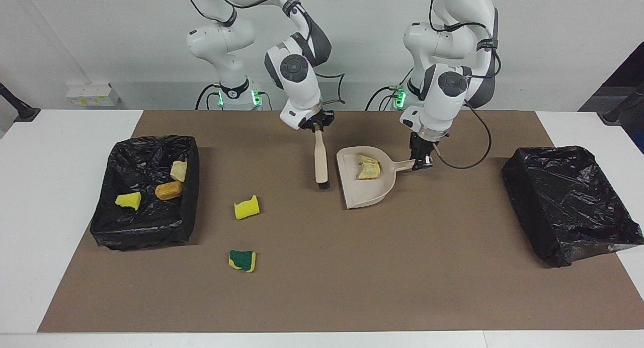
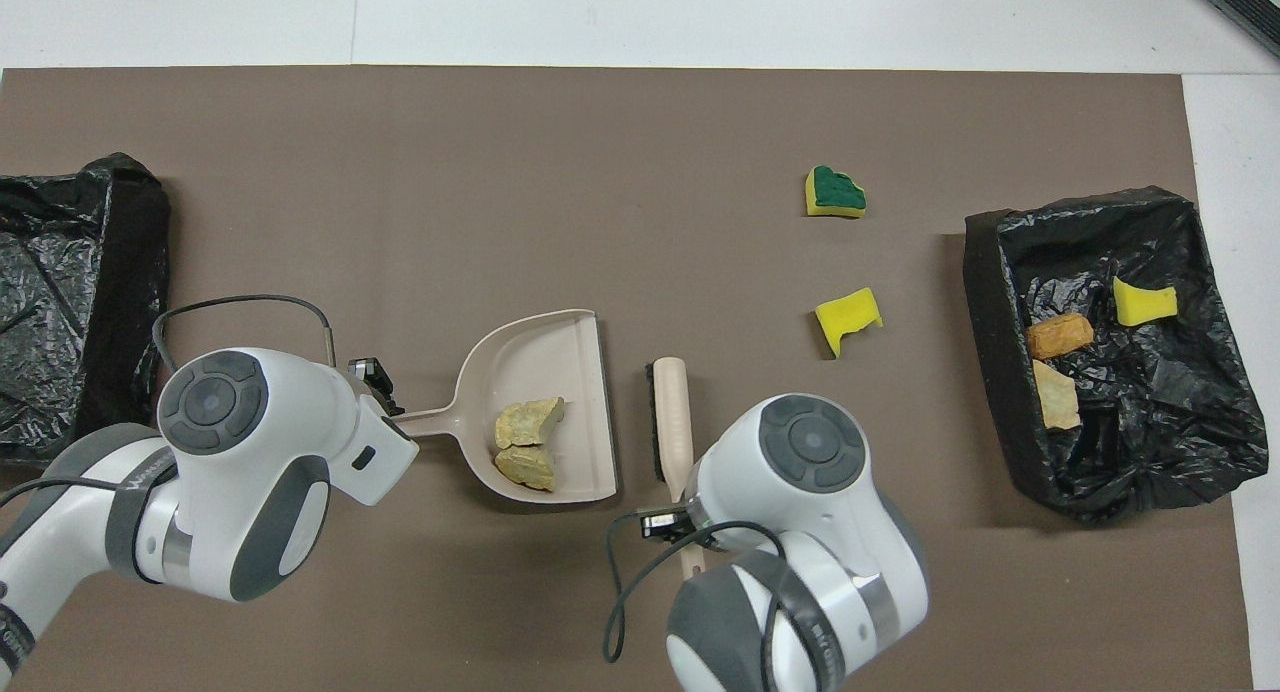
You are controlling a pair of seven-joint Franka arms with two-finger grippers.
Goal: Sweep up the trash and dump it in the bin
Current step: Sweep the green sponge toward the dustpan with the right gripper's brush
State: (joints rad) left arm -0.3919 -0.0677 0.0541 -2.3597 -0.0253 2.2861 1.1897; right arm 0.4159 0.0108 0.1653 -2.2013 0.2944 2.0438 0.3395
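In the bin at my right arm's end, three trash bits are lying. Two sponges are sitting on the mat between it and my right gripper, which is clenching the brush. My left gripper is grasping the dustpan, which is carrying two lumps. A second bin is standing at my left arm's end.

No text, label, brand, number or sign can be read on anything here. A faint grey marking runs along the left arm's dark band, but its letters cannot be made out.
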